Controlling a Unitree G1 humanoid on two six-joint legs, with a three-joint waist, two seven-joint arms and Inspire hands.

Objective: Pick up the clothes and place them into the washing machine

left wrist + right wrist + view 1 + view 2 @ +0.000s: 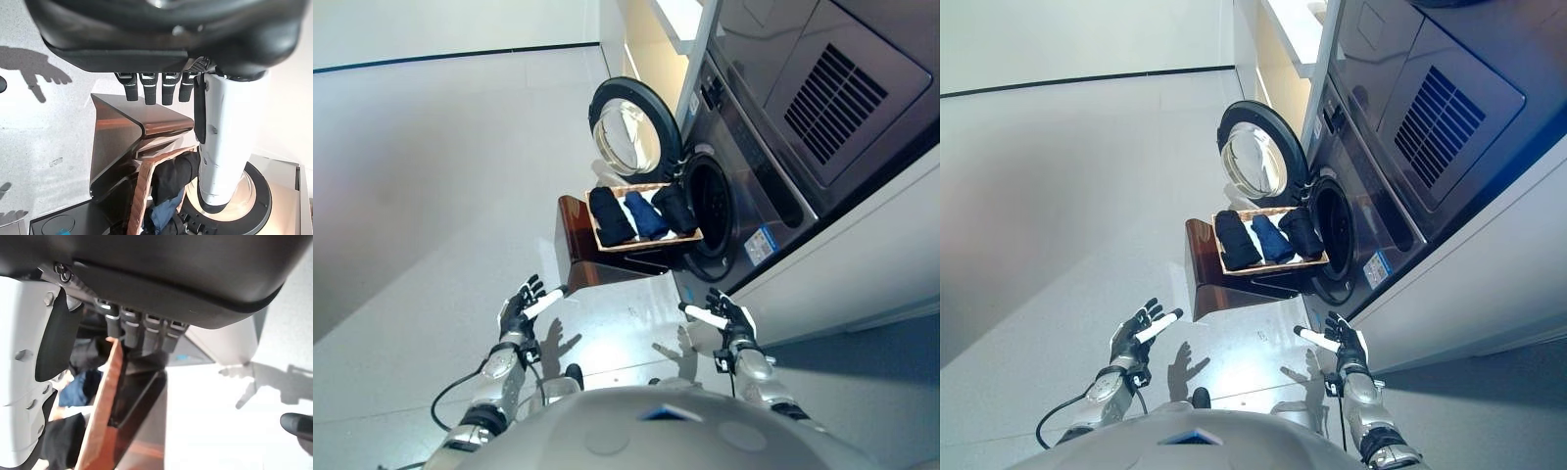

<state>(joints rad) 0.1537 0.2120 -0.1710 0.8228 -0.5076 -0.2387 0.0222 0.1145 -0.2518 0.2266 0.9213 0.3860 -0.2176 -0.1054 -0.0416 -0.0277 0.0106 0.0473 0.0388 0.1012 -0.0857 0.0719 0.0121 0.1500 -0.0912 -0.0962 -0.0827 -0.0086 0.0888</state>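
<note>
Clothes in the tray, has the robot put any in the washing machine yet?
Done: the washing machine door is open. Both the left hand and right hand are open and empty. Left: three dark clothes wait in the wooden tray, not yet picked up.

bright overhead light, glare on floor; crisp finger shadows; wrist views blurred close-up, maybe overexposed.

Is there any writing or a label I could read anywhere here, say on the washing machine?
None can be read.
Blue and white sticker on the washing machine front, below the door opening: too small to read.
Pale label near the machine's upper corner: too small to read.
</note>
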